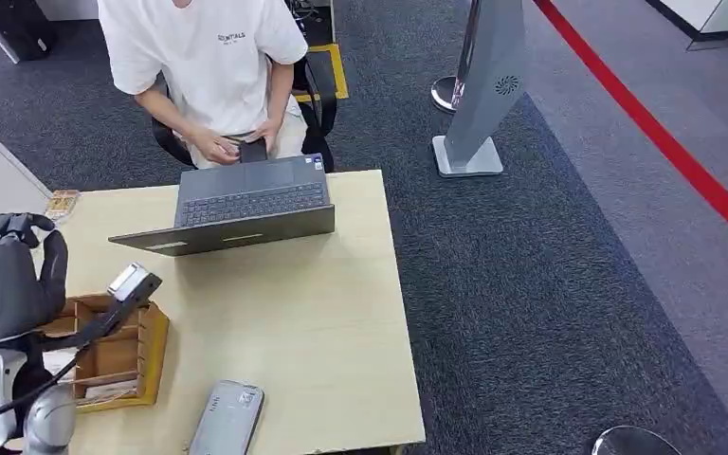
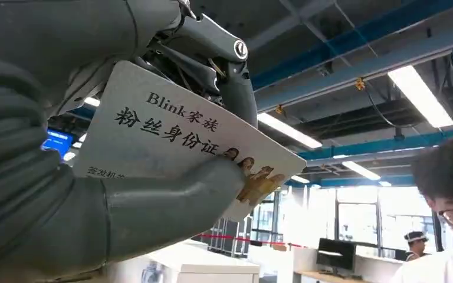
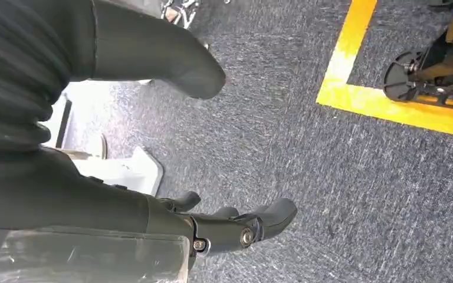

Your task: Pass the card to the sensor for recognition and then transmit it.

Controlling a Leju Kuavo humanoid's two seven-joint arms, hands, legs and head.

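Flat glossy white card [image 2: 171,135] between grey fingers [image 2: 236,88]

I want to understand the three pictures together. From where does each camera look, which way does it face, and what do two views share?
Head view: high on the body, looking down at the table, laptop and person; left hand shows.
Left wrist view: behind the left hand, facing up to the ceiling; thumb holds the card.
Right wrist view: faces the carpet; right hand holds nothing.
Shared: the person, head and left wrist views.
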